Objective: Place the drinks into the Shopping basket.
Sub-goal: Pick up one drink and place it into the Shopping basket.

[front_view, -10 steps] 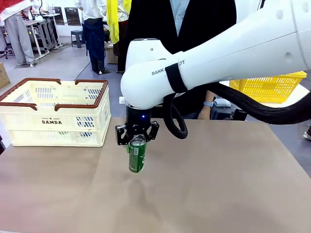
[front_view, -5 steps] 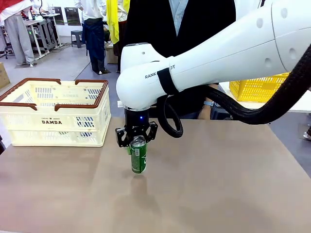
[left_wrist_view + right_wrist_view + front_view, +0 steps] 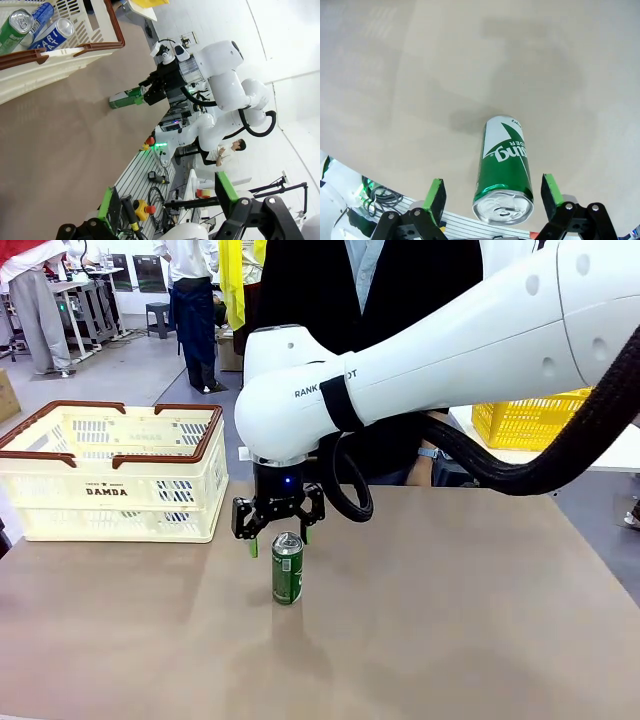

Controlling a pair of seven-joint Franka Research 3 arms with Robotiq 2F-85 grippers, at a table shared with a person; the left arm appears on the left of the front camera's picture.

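Note:
A dark green drink can [image 3: 287, 568] stands upright on the brown table, free of any grip. My right gripper [image 3: 277, 539] hangs open just above it, its green pads [image 3: 436, 194] on either side of the silver top [image 3: 504, 209] without touching. The cream Shopping basket [image 3: 110, 472], with its brown rim and "DAMDA" print, sits at the table's far left. In the left wrist view a green can [image 3: 14, 26] and two blue cans with white lettering [image 3: 56, 33] lie inside the basket [image 3: 60, 60]. My left gripper [image 3: 167, 200] is open and holds nothing, far from the standing can [image 3: 125, 98].
A person in dark clothing stands at the far edge behind my right arm [image 3: 450, 350]. A yellow mesh basket [image 3: 530, 422] rests on another table at the back right. Bare tabletop lies between the can and the Shopping basket.
The green can, held tilted above the table before, now stands upright on it. My right gripper has opened and let it go.

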